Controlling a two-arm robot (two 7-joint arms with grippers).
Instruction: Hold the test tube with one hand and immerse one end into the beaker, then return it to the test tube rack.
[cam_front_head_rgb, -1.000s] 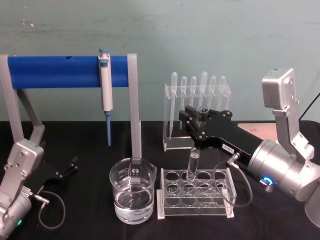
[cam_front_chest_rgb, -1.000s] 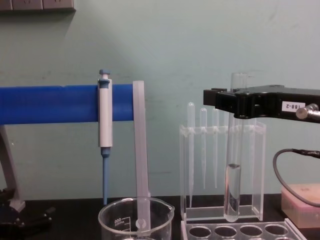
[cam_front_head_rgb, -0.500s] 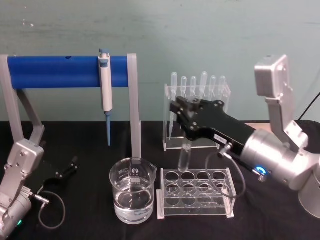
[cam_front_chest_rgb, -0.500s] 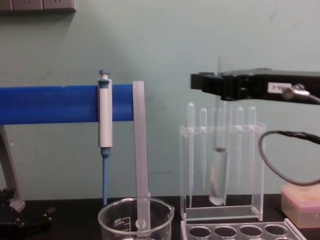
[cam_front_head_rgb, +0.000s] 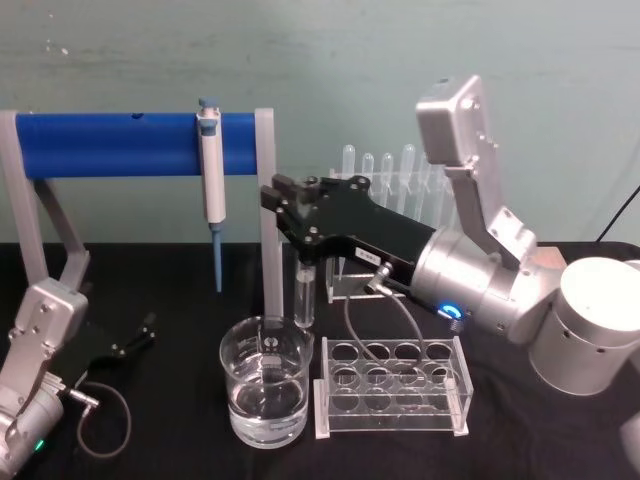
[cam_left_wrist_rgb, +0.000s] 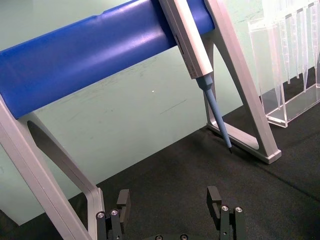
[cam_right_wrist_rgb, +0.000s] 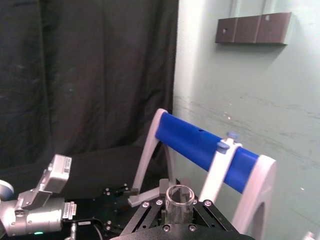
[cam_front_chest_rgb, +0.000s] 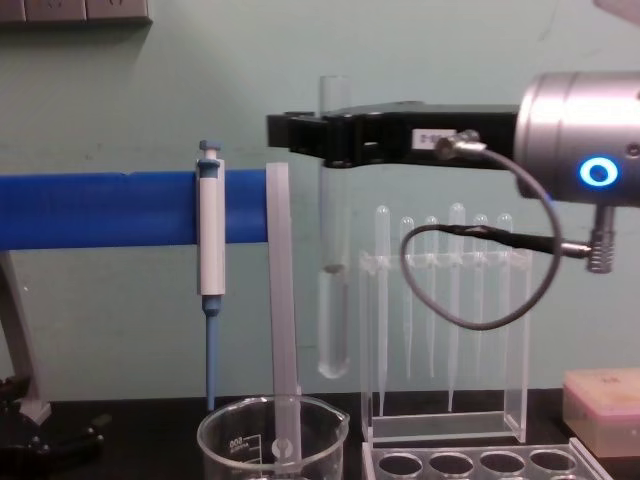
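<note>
In the middle of the head view the right gripper (cam_front_head_rgb: 306, 232) reaches in from the right of the frame, its fingers clenched on the test tube (cam_front_head_rgb: 303, 296) near the tube's open top. The tube hangs upright. In the chest view, at centre frame, the gripper (cam_front_chest_rgb: 331, 136) clamps the test tube (cam_front_chest_rgb: 333, 300) a little below its rim, and the round bottom hangs clear above the right side of the beaker (cam_front_chest_rgb: 270, 440) at the lower edge. Clear liquid fills the tube's lower part. The right wrist view shows the tube's open rim (cam_right_wrist_rgb: 179, 197) clasped between the black fingers. The beaker (cam_front_head_rgb: 264, 396) stands low and centre-left in the head view with clear liquid in it, just beside the test tube rack (cam_front_head_rgb: 394, 388) to its right on the black table (cam_front_head_rgb: 530, 450). The left gripper (cam_front_head_rgb: 134, 337) lies at the lower left of the head view, well apart from the beaker, and in the left wrist view its fingers (cam_left_wrist_rgb: 214, 198) stand spread with nothing between them. A pipettor (cam_front_head_rgb: 211, 168) hangs from the blue bar (cam_front_head_rgb: 110, 143) at upper left.
</note>
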